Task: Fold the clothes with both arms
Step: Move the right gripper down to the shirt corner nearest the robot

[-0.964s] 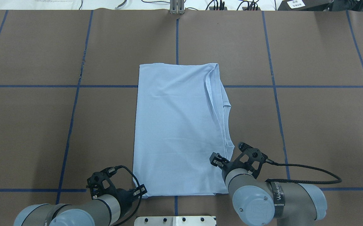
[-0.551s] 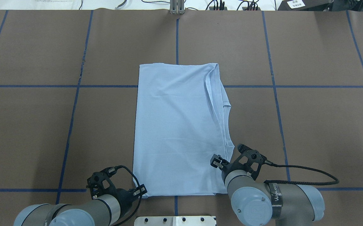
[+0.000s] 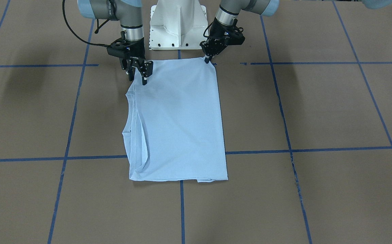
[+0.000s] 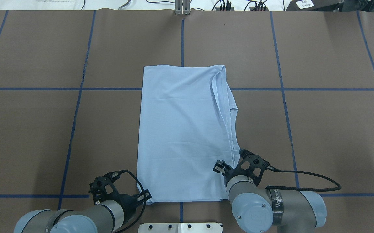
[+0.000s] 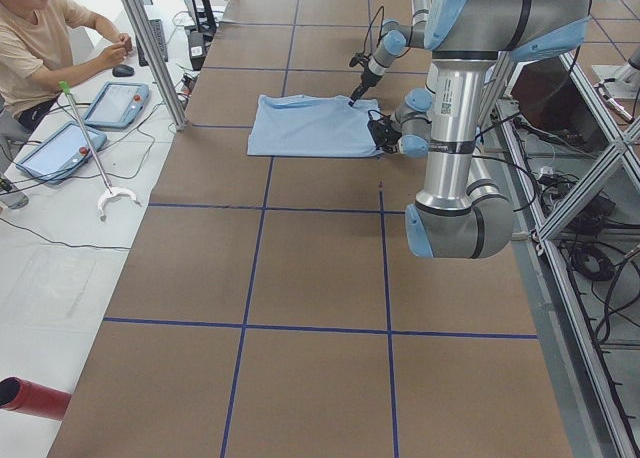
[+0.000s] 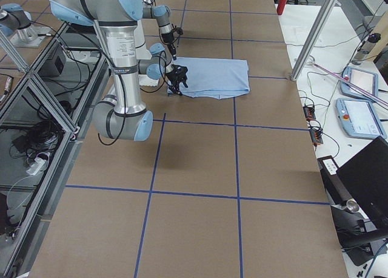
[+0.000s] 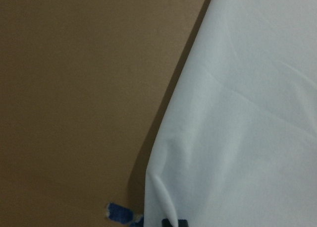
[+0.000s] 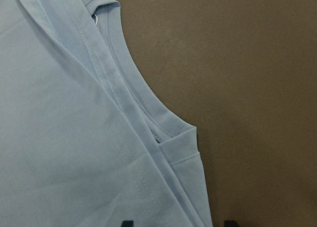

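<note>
The light blue T-shirt (image 4: 180, 129) lies folded into a long strip mid-worktop (image 4: 319, 129), one short end close to the robot-side edge. The left gripper (image 3: 208, 60) looks clenched on its near corner, where the cloth puckers. The right gripper (image 3: 137, 80) hangs spread open over the other near corner, gripping nothing yet. Probably both corners get pinched so that end carries over evenly.

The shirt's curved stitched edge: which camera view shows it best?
The right wrist view: the curved edge fills the frame and its double stitching is plain. Overhead and front-facing views show it only as a small notch on the shirt. In the side views it is too small; the left wrist view misses it.
</note>
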You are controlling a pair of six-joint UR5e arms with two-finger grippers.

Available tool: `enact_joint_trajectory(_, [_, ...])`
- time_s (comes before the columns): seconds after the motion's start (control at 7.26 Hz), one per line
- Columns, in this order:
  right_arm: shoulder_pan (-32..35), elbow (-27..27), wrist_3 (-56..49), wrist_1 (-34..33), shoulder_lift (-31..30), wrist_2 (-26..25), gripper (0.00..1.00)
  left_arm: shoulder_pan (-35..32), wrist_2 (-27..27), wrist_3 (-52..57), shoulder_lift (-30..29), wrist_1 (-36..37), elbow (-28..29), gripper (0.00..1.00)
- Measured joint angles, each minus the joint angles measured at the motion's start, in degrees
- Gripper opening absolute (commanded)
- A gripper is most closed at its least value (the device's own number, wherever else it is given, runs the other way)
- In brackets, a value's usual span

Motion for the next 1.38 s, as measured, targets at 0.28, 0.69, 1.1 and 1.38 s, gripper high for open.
enact_joint_trajectory(0.28, [0.2, -0.3, -0.1, 0.1, 0.4, 0.1, 0.00, 0.0, 0.0, 0.0, 0.0, 0.0, 0.0, 0.00])
enact_joint_trajectory(0.69, [0.2, -0.4, 0.0, 0.2, 0.5, 0.0, 0.00, 0.0, 0.1, 0.0, 0.0, 0.0, -0.1, 0.00])
enact_joint_trajectory(1.1, [0.2, 0.0, 0.0, 0.2, 0.5, -0.1, 0.00, 0.1, 0.1, 0.0, 0.0, 0.0, -0.1, 0.00])
enact_joint_trajectory(1.38, [0.3, 0.1, 0.0, 0.2, 0.5, -0.5, 0.00, 0.1, 0.1, 0.0, 0.0, 0.0, -0.1, 0.00])
